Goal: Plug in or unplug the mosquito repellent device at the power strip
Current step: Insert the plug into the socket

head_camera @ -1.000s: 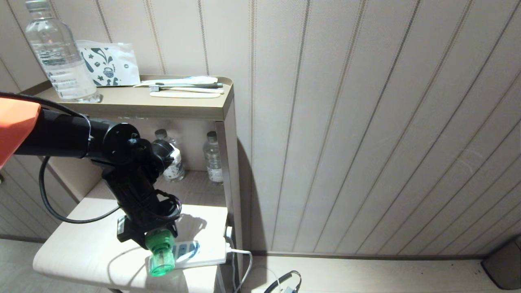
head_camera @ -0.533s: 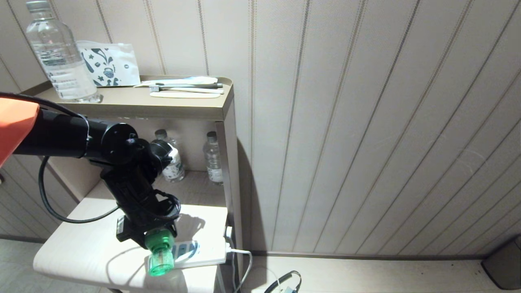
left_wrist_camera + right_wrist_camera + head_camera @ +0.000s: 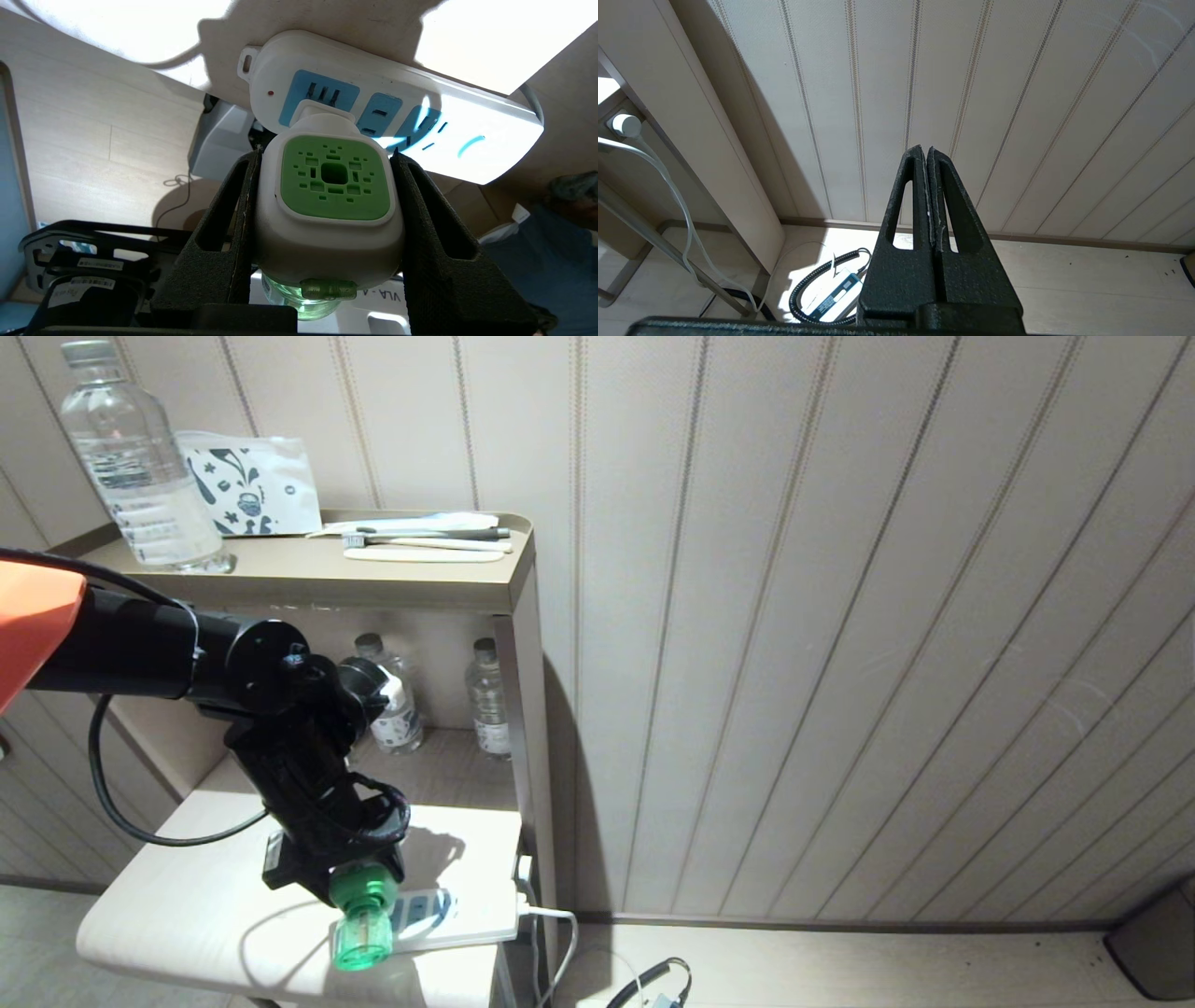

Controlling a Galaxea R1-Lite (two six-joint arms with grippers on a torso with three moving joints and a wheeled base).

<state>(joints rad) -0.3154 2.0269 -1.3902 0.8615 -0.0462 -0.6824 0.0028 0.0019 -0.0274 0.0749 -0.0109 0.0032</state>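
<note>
Left end effector [image 3: 327, 186] clamped on the mosquito repellent device [image 3: 332, 196], lower left of the head view, at the power strip [image 3: 467, 135]'s end socket. Seating unclear; release pending either way.

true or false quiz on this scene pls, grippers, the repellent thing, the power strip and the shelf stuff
1. The left gripper is clamped on the mosquito repellent device. True.
2. The right gripper is holding the power strip. False: it is shut on nothing, facing the panelled wall.
3. The power strip lies on the light tabletop with its white cord leaving at the wall end. True.
4. The device's green bottle end points up at the ceiling. False: in the head view the bottle end hangs below the gripper.
5. A large clear water bottle stands on the top shelf. True.
</note>
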